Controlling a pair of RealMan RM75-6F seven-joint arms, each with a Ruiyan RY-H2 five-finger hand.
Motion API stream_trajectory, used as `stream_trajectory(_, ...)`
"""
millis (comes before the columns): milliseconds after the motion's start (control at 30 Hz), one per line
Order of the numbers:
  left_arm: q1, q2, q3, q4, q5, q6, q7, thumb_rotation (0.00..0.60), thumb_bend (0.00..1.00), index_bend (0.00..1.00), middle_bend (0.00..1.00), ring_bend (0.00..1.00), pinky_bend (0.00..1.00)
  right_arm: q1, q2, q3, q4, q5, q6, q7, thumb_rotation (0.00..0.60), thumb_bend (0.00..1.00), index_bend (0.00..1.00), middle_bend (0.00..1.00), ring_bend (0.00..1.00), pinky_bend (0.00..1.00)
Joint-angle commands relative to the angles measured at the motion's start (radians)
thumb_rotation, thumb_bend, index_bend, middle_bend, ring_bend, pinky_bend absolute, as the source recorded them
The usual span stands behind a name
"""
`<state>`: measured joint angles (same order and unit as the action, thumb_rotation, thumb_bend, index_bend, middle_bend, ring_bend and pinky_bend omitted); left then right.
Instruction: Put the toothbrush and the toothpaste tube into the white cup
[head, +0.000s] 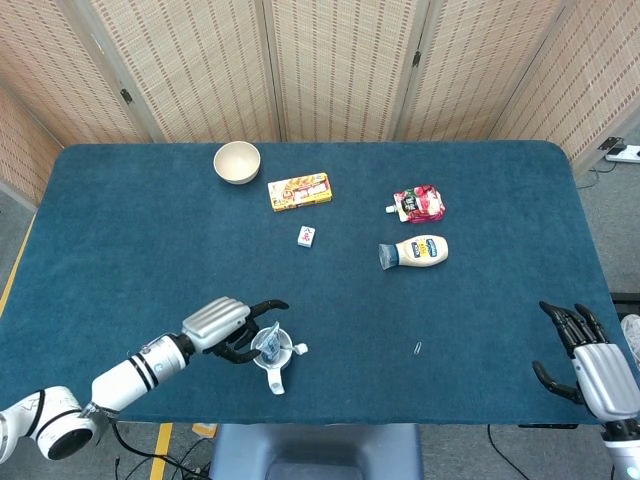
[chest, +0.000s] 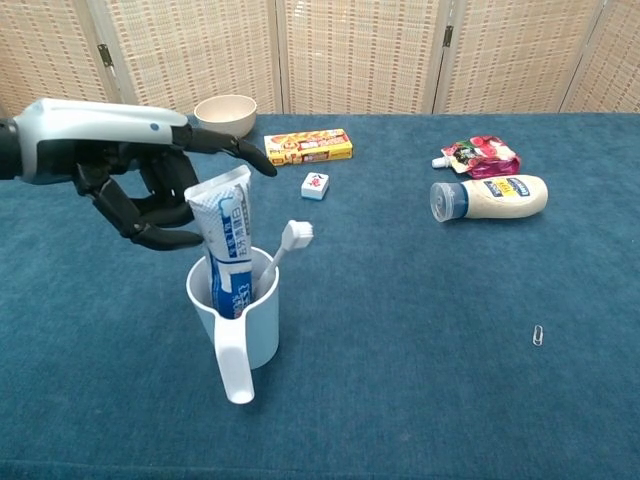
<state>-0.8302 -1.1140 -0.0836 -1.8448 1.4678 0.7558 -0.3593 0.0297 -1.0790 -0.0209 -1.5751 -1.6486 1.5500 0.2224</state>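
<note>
Near the front left edge of the blue table (chest: 420, 330), the white cup (chest: 240, 325) stands upright with its handle facing the chest camera. The toothpaste tube (chest: 228, 245) stands inside it, crimped end up, leaning slightly left, and the toothbrush (chest: 285, 247) rests in the same cup with its bristled head poking out over the right rim. Both items look to be in place, so the task seems essentially complete. The left hand (chest: 150, 185) hovers just behind and left of the tube with fingers spread, holding nothing; whether a fingertip grazes the tube I cannot tell. What remains, by my reading, is only to draw that hand clear without tipping the cup. The right hand (head: 590, 365) sits at the far right table edge, fingers apart and empty.
</note>
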Motion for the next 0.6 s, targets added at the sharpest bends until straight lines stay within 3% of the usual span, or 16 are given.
stream_trajectory(33,0.026,0.026,-0.009,-0.009,-0.002,0.047,-0.035,0.6,0.42,0.13,0.8,0.75,0.89,-0.002,0.002,-0.001,-0.002,0.0,0.002,-0.001,0.6,0.26,0.06,0.16,0.15,0.08)
stream_trajectory(200,0.087,0.077,-0.027,-0.007,-0.035,0.137,-0.108,0.6,0.41,0.18,0.65,0.61,0.88,-0.004,0.006,0.001,-0.005,-0.001,0.009,-0.002,0.6,0.26,0.06,0.16,0.15,0.08)
stream_trajectory(300,0.138,0.082,-0.034,0.016,-0.078,0.212,-0.088,0.6,0.4,0.23,0.58,0.52,0.81,-0.002,0.003,0.002,-0.001,-0.001,0.006,0.001,0.6,0.26,0.06,0.16,0.15,0.08)
stream_trajectory(600,0.308,0.017,-0.024,0.047,-0.222,0.503,0.278,0.6,0.4,0.25,0.48,0.38,0.51,0.016,0.006,0.004,0.004,-0.008,-0.014,0.022,0.6,0.26,0.06,0.16,0.15,0.08)
